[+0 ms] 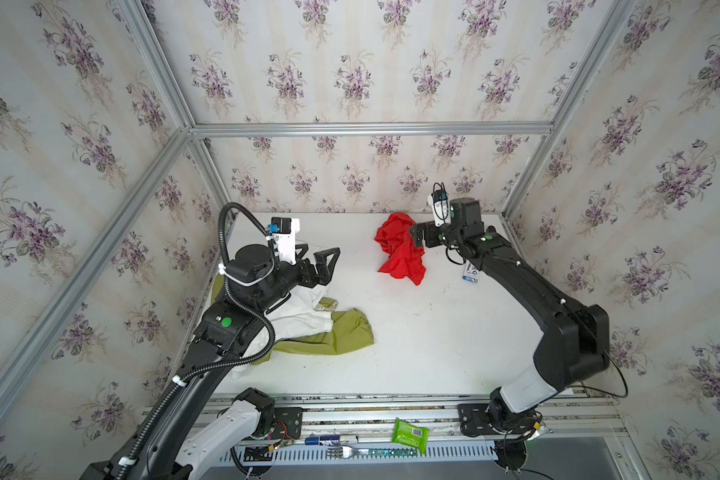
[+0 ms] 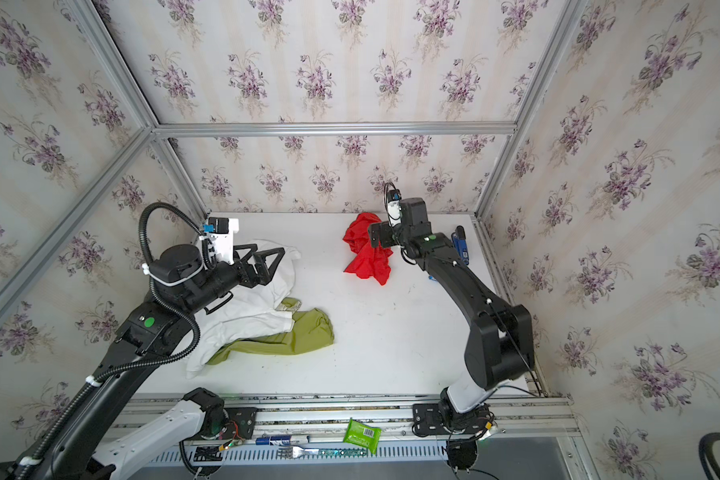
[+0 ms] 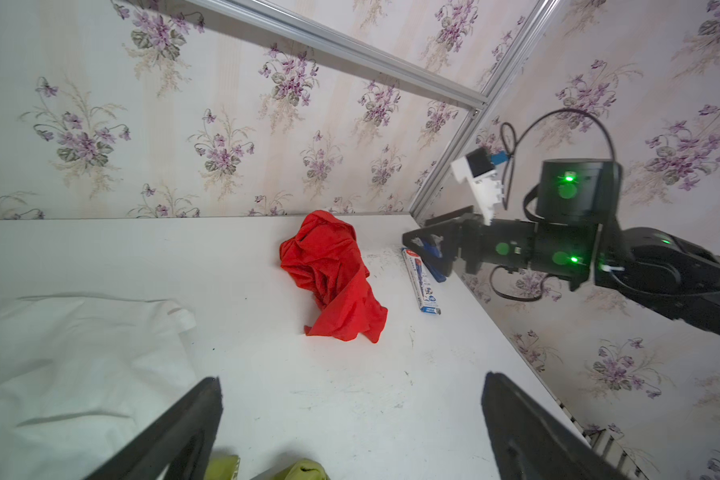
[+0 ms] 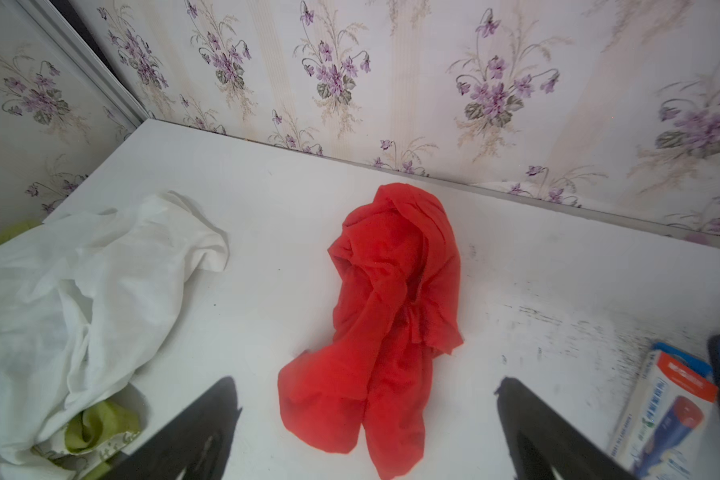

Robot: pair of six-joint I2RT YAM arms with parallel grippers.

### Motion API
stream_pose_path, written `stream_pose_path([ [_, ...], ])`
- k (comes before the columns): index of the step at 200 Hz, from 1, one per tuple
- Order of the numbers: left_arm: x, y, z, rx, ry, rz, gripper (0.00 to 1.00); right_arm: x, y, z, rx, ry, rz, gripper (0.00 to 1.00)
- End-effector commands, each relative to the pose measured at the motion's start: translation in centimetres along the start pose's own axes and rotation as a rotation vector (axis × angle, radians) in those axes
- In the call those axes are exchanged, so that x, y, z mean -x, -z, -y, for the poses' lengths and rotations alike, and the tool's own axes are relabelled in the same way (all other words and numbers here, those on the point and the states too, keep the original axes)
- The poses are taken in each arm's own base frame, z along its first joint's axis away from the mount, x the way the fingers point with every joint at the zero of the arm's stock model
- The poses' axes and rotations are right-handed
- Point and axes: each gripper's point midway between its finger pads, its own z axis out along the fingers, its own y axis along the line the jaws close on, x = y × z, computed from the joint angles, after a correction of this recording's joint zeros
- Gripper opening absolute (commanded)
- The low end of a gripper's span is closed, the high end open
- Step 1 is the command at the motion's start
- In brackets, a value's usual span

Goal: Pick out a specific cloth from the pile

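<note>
The bright red cloth (image 1: 400,253) (image 2: 366,253) lies crumpled by itself on the white table near the back wall, apart from the pile. My right gripper (image 1: 416,236) (image 4: 366,381) hovers open at the cloth's right side, and the red fabric (image 4: 391,316) lies loose on the table below its spread jaws. The pile sits at the left: a large white garment (image 1: 304,311) (image 4: 80,282) over an olive-green cloth (image 1: 333,336) (image 2: 296,336). Above the white garment my left gripper (image 1: 323,249) (image 3: 352,380) stands open and empty, facing the red cloth (image 3: 333,278).
A small white and blue box (image 1: 470,272) (image 3: 420,286) lies by the right wall under my right arm, with a dark blue object (image 2: 460,245) beside it. On the front rail lie a green packet (image 1: 410,434), a battery and a fork. Wallpapered walls enclose three sides.
</note>
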Motion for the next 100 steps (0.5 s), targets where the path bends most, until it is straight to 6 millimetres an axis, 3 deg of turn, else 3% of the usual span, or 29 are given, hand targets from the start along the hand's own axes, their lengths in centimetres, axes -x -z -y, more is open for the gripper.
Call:
stream_pose_path([
  [1,0.7,1.1,-3.0,0.168,-0.071,0.083,1.00,1.5,2.8,1.2,-0.090,0.101,0.170,1.00],
  [26,0.0,2.6,-8.0,0.446,-0.166,0.107,0.99,-1.0,6.2,3.3,-0.232,0.185,0.214,1.00],
  [42,-1.2,3.0,-10.3,0.557,-0.253,0.071,0.99,-3.8,7.5,5.1,-0.343,0.210,0.219,0.99],
  [61,-3.2,3.3,-12.7,0.643,-0.271,0.031,0.99,-6.6,9.3,6.3,-0.439,0.252,0.376,0.99],
  [77,-5.0,3.1,-14.6,0.684,-0.257,0.020,0.99,-9.6,9.4,6.1,-0.427,0.314,0.371,0.99],
  [100,-7.7,2.2,-16.6,0.712,-0.270,0.018,0.99,-11.6,8.8,6.9,-0.456,0.279,0.352,1.00],
])
